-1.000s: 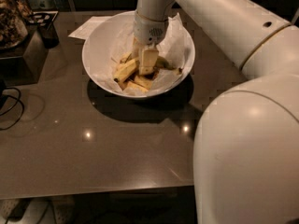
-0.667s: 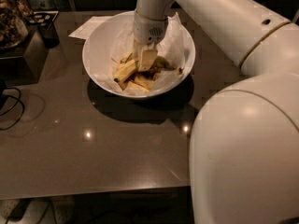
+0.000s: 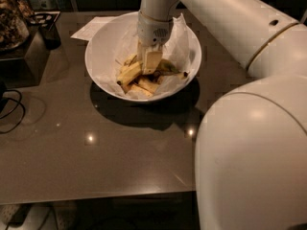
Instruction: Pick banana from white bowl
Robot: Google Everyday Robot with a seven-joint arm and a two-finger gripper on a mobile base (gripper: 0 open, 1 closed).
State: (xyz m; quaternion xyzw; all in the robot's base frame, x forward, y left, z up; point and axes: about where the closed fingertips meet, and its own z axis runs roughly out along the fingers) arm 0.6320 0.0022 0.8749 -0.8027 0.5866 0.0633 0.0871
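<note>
The bowl [image 3: 100,47] stands on the table [image 3: 96,147], toward its rear. Inside it, on a paper lining [image 3: 184,37], lie the banana [image 3: 128,74] and, just right of it, smaller pieces [image 3: 146,85]. The gripper [image 3: 149,63] reaches down into the bowl, directly over the banana. A paper sheet [image 3: 93,28] lies behind the bowl to the left, and a cable [image 3: 14,110] lies far left.

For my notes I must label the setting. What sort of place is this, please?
Probably an office snack or break area, not certain: a dark table bears a white bowl of bananas, a jar of snack-like food stands at left, cables lie beside. The claw is down inside the bowl.
</note>
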